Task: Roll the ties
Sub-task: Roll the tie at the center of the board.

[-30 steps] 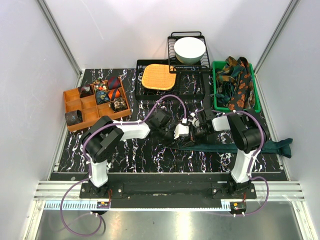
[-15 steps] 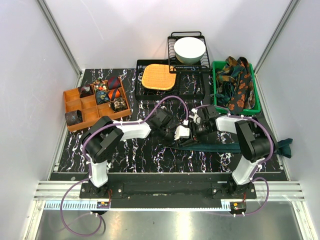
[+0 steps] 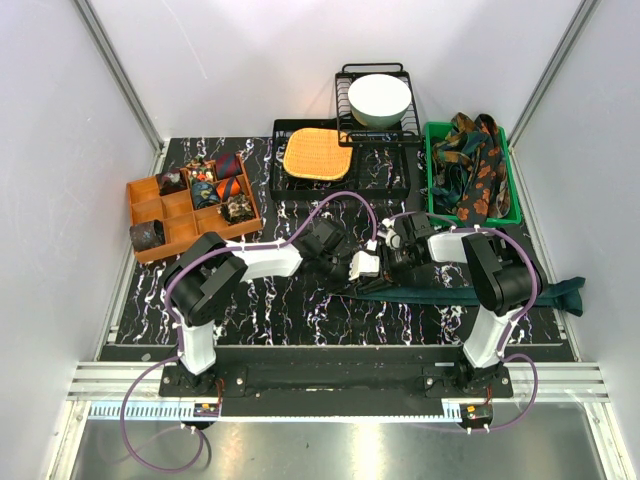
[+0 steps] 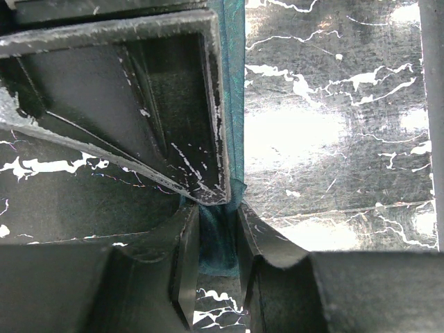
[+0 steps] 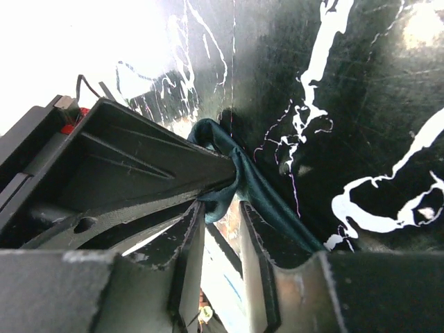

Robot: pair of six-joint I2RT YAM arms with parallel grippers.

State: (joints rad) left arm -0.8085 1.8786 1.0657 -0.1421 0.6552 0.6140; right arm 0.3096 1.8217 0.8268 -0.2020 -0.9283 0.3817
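Step in hand, as I read it: starting the coil at the thin end of the teal tie (image 3: 555, 293). The tie lies flat on the worktop (image 3: 300, 310), running from the centre out toward 3 o'clock, and its wide end reaches the worktop's edge there. Both hands meet over the thin end at centre. The left hand (image 4: 218, 229) is closed on it, with teal cloth filling the gap between its fingers. The right hand (image 5: 220, 208) has a fold of the same cloth between its fingers, looped off the tip of the other hand. I cannot tell whether it is pinching or only straddling the cloth. To do this well, one hand should hold the end firm while the other turns it over on itself. The first wrap wants to be tight and square to the edges, since a skewed start will cone. The long run should stay lightly taut and flat so it feeds in without twisting. Finished coils (image 3: 205, 185) sit in the orange divider tray (image 3: 135, 190) at 10 o'clock, and loose patterned ties (image 3: 475, 170) wait in the green bin (image 3: 514, 200) at 2 o'clock. Against a second ago, the right arm's wrist has edged a little toward 12 o'clock. The left arm and the tie's long run look unmoved.
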